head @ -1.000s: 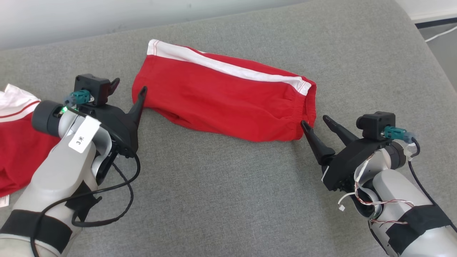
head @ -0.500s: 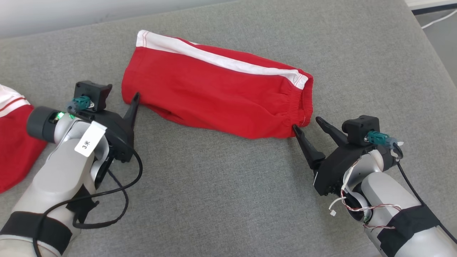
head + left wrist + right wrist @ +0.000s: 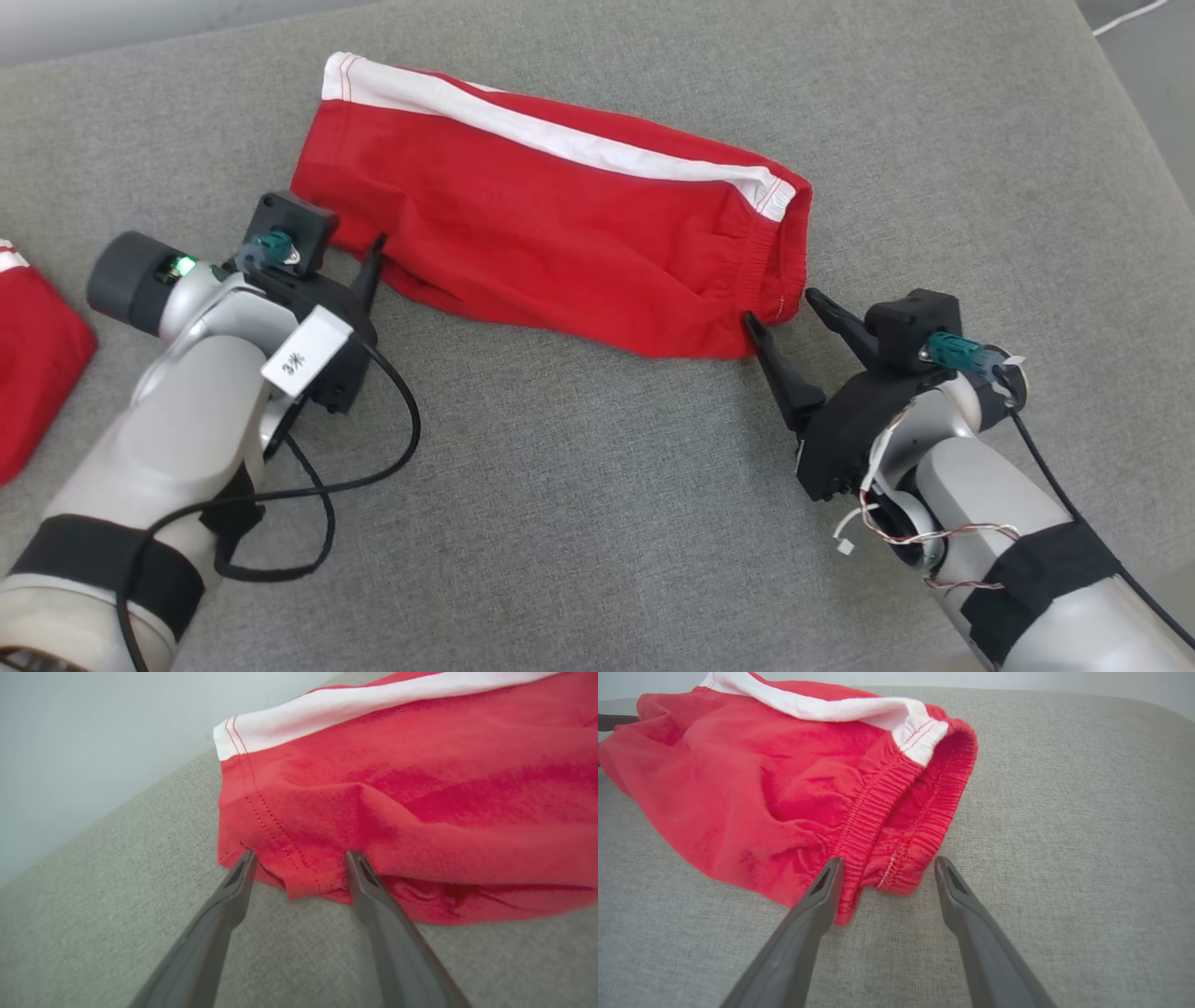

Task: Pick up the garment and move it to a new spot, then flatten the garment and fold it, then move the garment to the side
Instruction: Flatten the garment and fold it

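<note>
At the far left we see another red cloth [image 3: 37, 364] on the grey cushion [image 3: 579, 504], and beside it our left gripper [image 3: 302, 855] stands wide, tips straddling the hem corner of the shorts [image 3: 560, 233]. The shorts lie across the cushion's middle, with their white stripe on the far side. At the waistband end our right gripper [image 3: 781, 308] is wide too, its tips at the elastic corner, gripping nothing.
</note>
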### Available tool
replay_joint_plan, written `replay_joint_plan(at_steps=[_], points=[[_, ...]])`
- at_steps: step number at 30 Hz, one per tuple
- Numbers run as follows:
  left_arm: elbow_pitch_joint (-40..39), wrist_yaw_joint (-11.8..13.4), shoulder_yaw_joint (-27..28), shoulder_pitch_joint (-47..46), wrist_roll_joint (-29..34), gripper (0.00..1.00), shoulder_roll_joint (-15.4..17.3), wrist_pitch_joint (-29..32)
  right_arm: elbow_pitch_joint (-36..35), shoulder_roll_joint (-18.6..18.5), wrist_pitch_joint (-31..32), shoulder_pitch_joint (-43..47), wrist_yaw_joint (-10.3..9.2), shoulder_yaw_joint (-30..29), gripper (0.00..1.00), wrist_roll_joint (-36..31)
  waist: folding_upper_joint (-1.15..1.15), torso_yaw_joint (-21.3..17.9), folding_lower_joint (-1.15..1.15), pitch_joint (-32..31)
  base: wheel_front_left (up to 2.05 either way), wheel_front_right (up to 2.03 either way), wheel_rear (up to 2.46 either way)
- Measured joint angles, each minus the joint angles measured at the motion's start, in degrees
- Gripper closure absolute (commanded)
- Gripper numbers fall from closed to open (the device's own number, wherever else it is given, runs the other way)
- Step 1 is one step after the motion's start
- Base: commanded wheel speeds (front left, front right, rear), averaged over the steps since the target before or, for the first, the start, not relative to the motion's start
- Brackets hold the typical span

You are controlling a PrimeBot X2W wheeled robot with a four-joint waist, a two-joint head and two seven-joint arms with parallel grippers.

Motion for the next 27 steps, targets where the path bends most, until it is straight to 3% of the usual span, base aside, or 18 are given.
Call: replay_joint_plan(at_steps=[16,24,25,26,27], points=[[3.64,1.88,2.48,-2.09,-1.42,0.00,-0.05,-0.30,2.16,1.36,-1.00,-1.36,-0.05,0.58,0.00,-0.27,0.01,0.05,0.00,0.34,0.00,0.00,0.00],[5.84,-0.60,6.55,-2.74,-6.88,0.00,-0.62,0.99,3.04,2.68,-0.45,-3.30,0.01,1.86,0.02,-0.37,0.01,-1.20,0.00,0.97,0.00,0.00,0.00],[6.17,-0.73,6.69,-3.04,-7.24,0.60,-0.97,1.54,3.18,2.68,-0.43,-3.31,0.01,1.82,0.57,-0.38,0.01,-1.31,0.00,1.04,0.00,0.00,0.00],[6.33,-1.03,6.90,-3.10,-7.78,1.00,-1.23,1.69,3.43,2.70,-0.42,-3.30,0.01,1.85,0.87,-0.38,0.01,-1.39,0.00,1.11,0.00,0.00,0.00],[6.50,-1.04,6.38,-3.12,-7.59,1.00,-1.40,1.72,3.63,2.74,-0.42,-3.31,0.02,1.85,1.00,-0.38,0.01,-1.44,0.00,1.16,0.00,0.00,0.00]])
